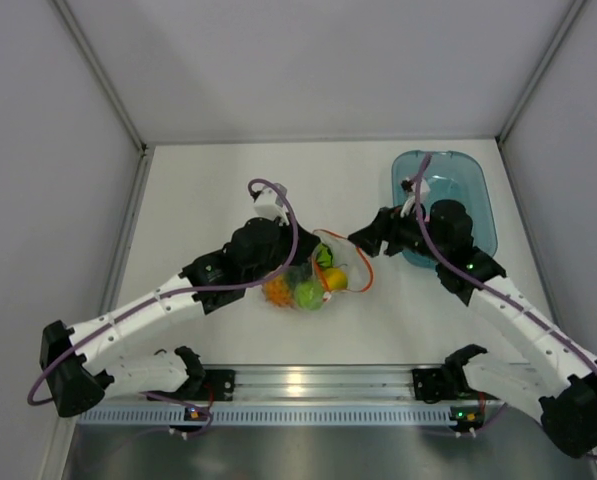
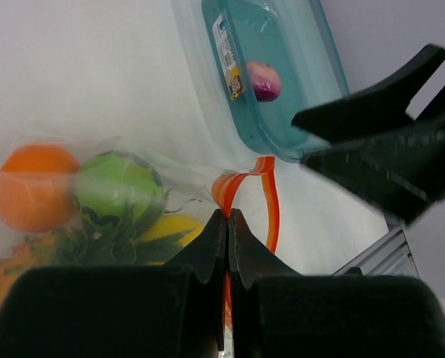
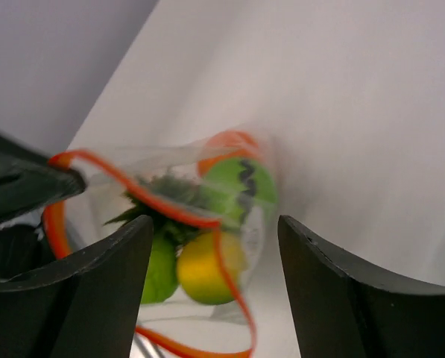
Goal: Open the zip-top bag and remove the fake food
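Observation:
The zip-top bag (image 1: 313, 277) lies mid-table, its orange-red zip strip (image 2: 268, 195) spread into an open loop. Inside it are an orange piece (image 2: 36, 186), a light green piece (image 2: 118, 183), a yellow piece (image 2: 170, 227) and the pineapple's green crown (image 2: 106, 231). The pink ball (image 2: 263, 80) lies in the blue tub (image 2: 311, 82). My left gripper (image 2: 228, 218) is shut on one side of the zip strip. My right gripper (image 3: 215, 239) is open and empty, facing the bag's mouth (image 3: 207, 224) from the right and apart from it.
The translucent blue tub (image 1: 468, 195) stands at the back right, just behind my right wrist. White walls close in the table at left, back and right. A metal rail (image 1: 308, 385) runs along the near edge.

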### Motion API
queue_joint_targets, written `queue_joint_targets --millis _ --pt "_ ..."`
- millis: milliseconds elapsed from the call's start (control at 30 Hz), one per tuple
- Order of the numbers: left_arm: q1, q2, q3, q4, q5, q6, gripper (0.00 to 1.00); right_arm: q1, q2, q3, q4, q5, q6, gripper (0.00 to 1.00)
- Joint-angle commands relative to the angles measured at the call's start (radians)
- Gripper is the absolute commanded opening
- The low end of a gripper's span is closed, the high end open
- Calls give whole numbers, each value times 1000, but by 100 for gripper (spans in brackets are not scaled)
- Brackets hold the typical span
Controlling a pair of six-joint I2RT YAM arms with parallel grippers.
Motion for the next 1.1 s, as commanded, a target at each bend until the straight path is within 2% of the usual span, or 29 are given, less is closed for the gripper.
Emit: queue_joint_targets --millis 0,33,133,233,333,433,600,700,867,1067 --pt "1 9 18 91 11 -25 0 146 -53 -71 148 -23 21 68" --pt "3 11 13 108 13 -31 0 213 -74 -91 181 7 27 67" --pt "1 18 -8 152 37 -57 0 309 -91 -154 248 86 37 64" --pt "1 23 -18 176 67 -77 0 356 -95 -194 297 123 38 62" --pt "1 23 -30 188 79 -97 0 384 -72 -214 319 153 41 61" --pt "0 23 -44 188 51 -105 0 422 -88 -235 322 242 38 57" --pt "1 26 -59 180 2 -108 0 458 -226 -260 296 432 41 57" --pt "1 32 -62 177 -8 -109 0 458 -315 -248 223 486 24 57" --pt "1 40 -56 174 4 -121 0 458 -320 -228 138 439 7 59" --pt "0 55 -45 177 18 -144 0 459 -162 -189 84 433 69 61"
